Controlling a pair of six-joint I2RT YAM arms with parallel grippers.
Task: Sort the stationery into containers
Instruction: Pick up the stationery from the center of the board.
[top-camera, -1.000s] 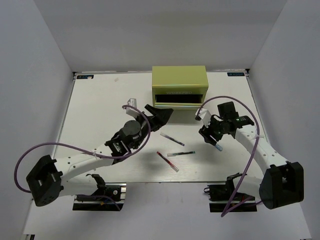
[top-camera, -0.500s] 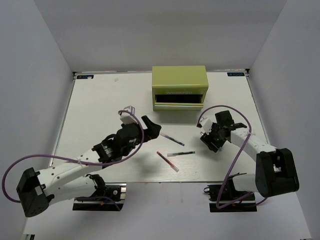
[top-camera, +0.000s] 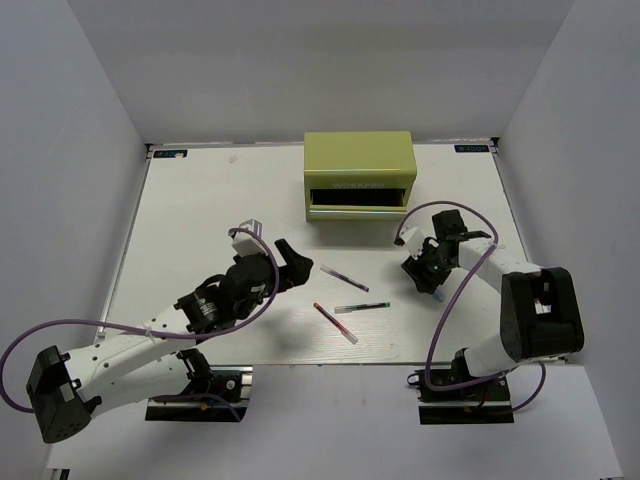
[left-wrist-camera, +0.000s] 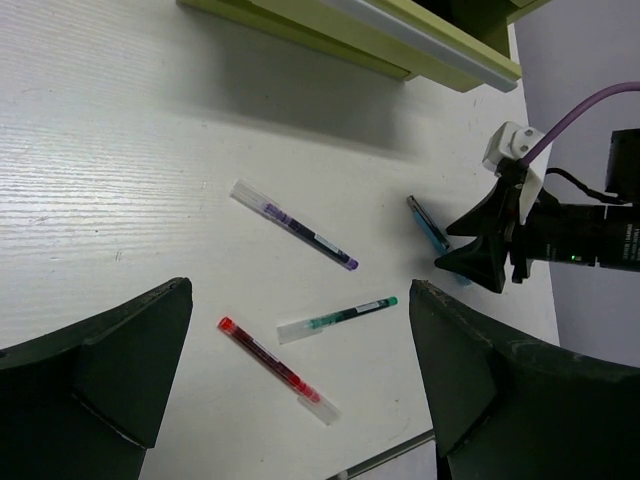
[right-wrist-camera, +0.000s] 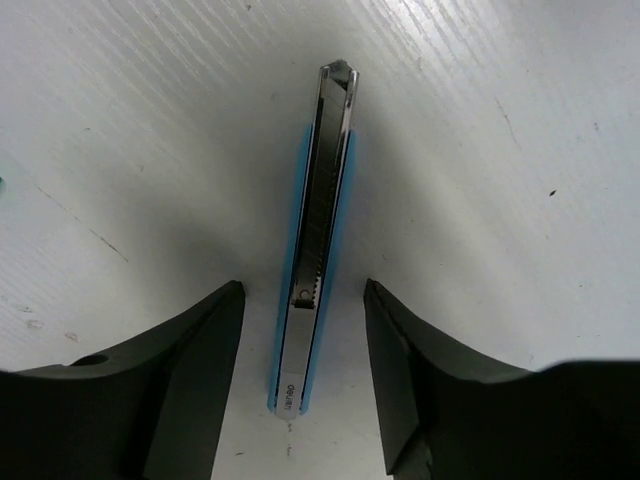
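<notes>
right hand (right-wrist-camera: 300, 290) spread astride the light blue utility knife (right-wrist-camera: 318, 220), plain at the wrist, seemingly hidden from above; left hand (left-wrist-camera: 300, 290) spread.

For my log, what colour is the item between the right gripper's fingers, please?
The item is light blue with a silver strip; see right wrist view.

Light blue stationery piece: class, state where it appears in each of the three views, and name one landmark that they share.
Top external: light blue piece right of centre, partly hidden under the right gripper.
Left wrist: right of centre, diagonal, at that gripper's fingertips.
Right wrist: centre, lengthwise between the open fingers.
Shared landmark: the right gripper.
</notes>
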